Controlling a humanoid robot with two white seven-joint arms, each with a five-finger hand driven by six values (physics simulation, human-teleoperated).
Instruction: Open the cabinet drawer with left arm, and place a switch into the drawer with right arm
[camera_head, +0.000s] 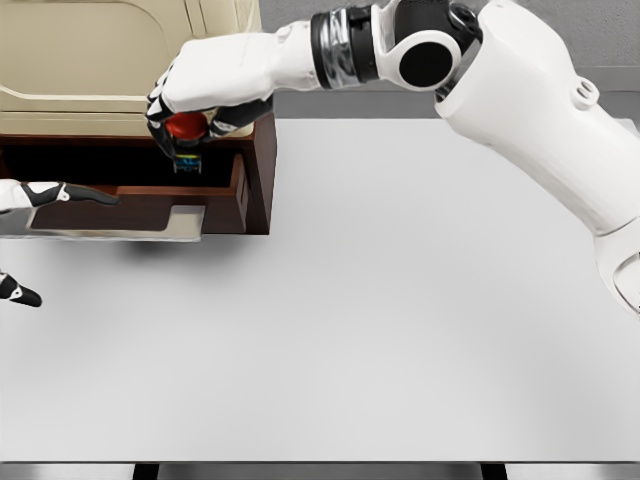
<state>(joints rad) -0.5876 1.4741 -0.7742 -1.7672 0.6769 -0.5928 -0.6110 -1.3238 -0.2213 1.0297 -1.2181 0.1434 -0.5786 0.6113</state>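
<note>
While drawer (150, 200) stands pulled out from cabinet (130, 60) at table's (400, 300) far left, switch (186, 130) with red button is held in right robot hand (190, 125), fingers curled around it. Switch hangs directly above open drawer cavity, red top up, long axis roughly vertical. Release judged next: straight drop needed, little sideways travel. Left robot hand (60, 195) is seen at drawer front, fingers extended flat, nothing gripped.
</note>
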